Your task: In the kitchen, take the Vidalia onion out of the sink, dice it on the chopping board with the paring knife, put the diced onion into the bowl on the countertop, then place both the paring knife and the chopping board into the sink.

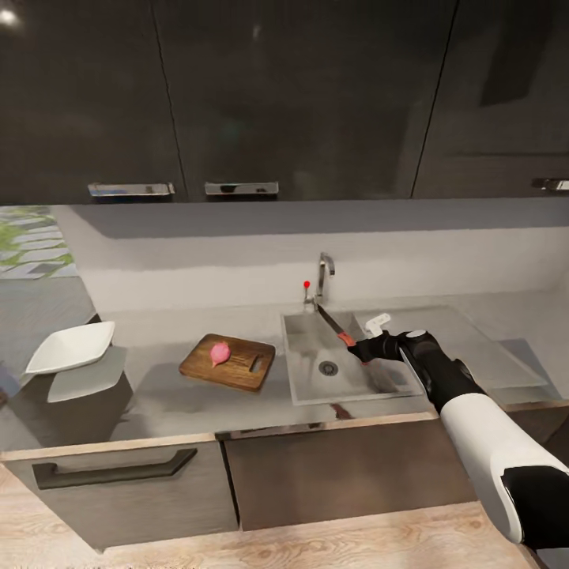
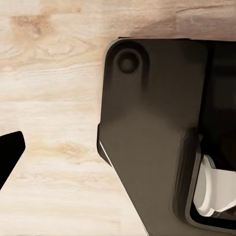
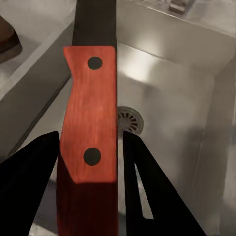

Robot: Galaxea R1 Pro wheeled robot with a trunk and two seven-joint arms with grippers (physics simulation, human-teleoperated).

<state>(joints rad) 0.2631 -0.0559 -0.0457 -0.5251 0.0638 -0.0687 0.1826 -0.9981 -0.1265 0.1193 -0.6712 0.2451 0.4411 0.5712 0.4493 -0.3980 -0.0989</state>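
Right gripper (image 3: 88, 162) clamps the red-handled, dark-bladed paring knife (image 1: 335, 326) over the grey rectangular sink (image 1: 304, 383) basin, handle end hidden between its fingers; left gripper state indeterminable.

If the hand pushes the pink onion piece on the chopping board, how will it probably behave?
The onion looks small and rounded, so it would probably roll or slide rather than stay put. It lies loose on the flat chopping board, which has no raised edge, so a firm push might send it onto the countertop. It seems light.
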